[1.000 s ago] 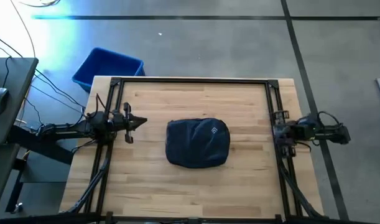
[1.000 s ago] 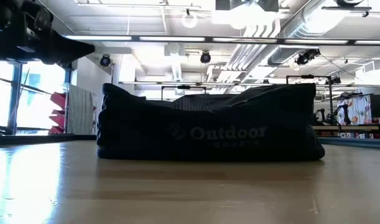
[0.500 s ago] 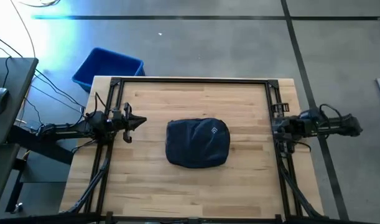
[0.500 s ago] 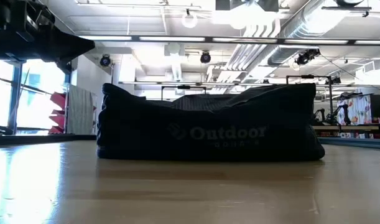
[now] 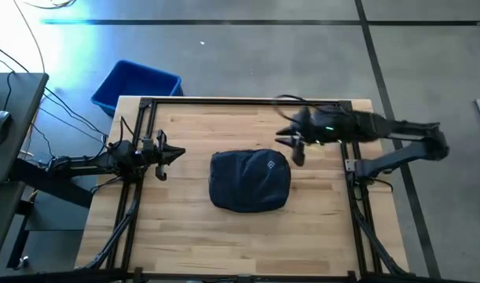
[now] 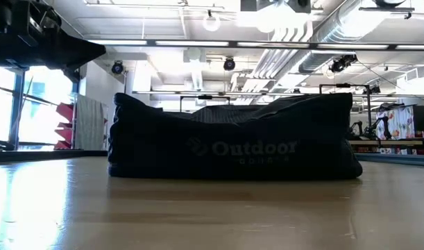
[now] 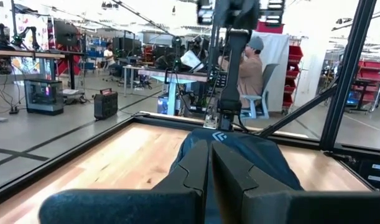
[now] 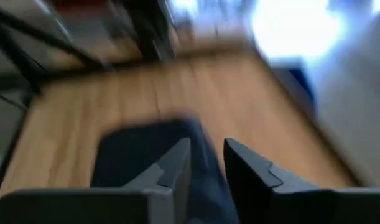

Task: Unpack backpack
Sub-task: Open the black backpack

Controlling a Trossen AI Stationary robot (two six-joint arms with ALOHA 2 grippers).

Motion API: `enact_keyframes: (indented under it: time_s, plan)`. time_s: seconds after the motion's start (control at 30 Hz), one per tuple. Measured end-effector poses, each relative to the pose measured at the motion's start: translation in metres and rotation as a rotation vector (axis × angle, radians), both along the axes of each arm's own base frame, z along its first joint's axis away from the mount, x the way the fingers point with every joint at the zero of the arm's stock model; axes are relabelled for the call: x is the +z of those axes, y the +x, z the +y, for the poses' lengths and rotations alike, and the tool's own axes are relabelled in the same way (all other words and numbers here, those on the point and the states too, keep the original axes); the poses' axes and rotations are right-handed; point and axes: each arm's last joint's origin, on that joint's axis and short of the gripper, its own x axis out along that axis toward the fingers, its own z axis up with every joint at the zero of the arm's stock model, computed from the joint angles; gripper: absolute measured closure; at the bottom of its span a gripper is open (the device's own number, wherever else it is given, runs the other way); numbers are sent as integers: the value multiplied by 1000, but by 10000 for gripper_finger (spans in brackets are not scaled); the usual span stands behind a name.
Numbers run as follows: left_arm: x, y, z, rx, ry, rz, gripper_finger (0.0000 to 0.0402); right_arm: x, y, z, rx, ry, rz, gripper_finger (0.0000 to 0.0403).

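Swinging in from its rest post at the table's right edge, the right gripper (image 5: 296, 146) now hangs over the table near the far right corner of the backpack (image 5: 249, 180), which a second ago it was well away from. Its fingers (image 8: 245, 167) stand a little apart with nothing between them, wider than before. This looks like the approach that opens the unpacking; the backpack lies shut and untouched at the middle of the table (image 5: 192, 236), white logo up. The left gripper (image 5: 174, 155) waits near the left edge, fingers (image 7: 196, 168) pressed together, pointing at the backpack.

The table is pale wood with a black frame along its edges. A blue bin (image 5: 136, 85) sits on the floor beyond the far left corner. Beyond the table lies a workshop hall with benches, and a seated person (image 7: 250, 65).
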Motion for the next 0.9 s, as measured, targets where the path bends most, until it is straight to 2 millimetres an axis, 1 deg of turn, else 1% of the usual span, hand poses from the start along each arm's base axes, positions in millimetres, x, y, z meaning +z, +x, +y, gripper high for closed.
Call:
enact_keyframes:
  time_s: [0.07, 0.13, 0.27, 0.33, 0.4, 0.5, 0.6, 0.7, 0.77, 0.9]
  plan:
    - [0, 0, 0, -2, -21, -4, 402, -7, 10, -9, -52, 106, 167, 271]
    - [0, 0, 0, -5, -35, -7, 402, -19, 18, -19, -94, 196, 288, 237]
    - [0, 0, 0, -10, -50, -10, 402, -50, 35, -35, -158, 382, 456, 161]
    - [0, 0, 0, -17, -64, -12, 402, -65, 45, -42, -192, 418, 513, 128]
    - [0, 0, -1, -31, -72, -13, 402, -78, 53, -50, -217, 432, 550, 104]
    - [-1, 0, -1, -60, -90, -7, 402, -99, 65, -57, -239, 473, 622, 89]
    - [-2, 1, -2, -94, -110, 1, 402, -117, 76, -61, -229, 519, 661, 87]
    - [-2, 1, -3, -123, -129, 0, 402, -132, 83, -61, -228, 542, 710, 87]
    - [-2, 1, -4, -145, -138, 2, 402, -139, 85, -62, -233, 549, 742, 87]
    - [-2, 1, -5, -179, -157, 1, 402, -145, 87, -65, -229, 585, 759, 88]
